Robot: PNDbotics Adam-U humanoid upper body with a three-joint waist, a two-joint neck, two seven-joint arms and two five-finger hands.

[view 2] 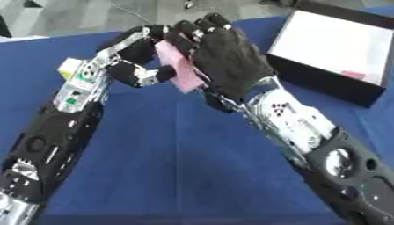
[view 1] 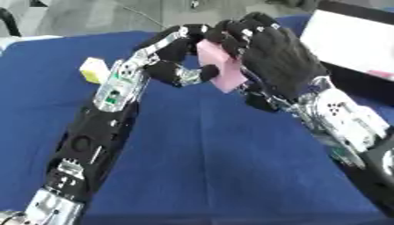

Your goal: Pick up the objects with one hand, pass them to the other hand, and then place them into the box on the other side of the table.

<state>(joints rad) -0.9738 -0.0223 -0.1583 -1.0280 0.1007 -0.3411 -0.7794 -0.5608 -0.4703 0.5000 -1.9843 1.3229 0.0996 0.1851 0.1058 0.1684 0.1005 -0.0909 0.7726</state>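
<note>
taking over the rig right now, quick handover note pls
Left hand: fingers curled on the pink block, held above the table.
Right hand: fingers wrapped on the same block; handover is midway.
Yellow-white block: on the cloth behind the left wrist, untouched.
Box: at the right, something pink already inside.
Left: release from the left hand, drop pink block in box, then the yellow-white one.

No legible text, label, brand, number or sign appears on any surface in either view; nothing can be read.
</note>
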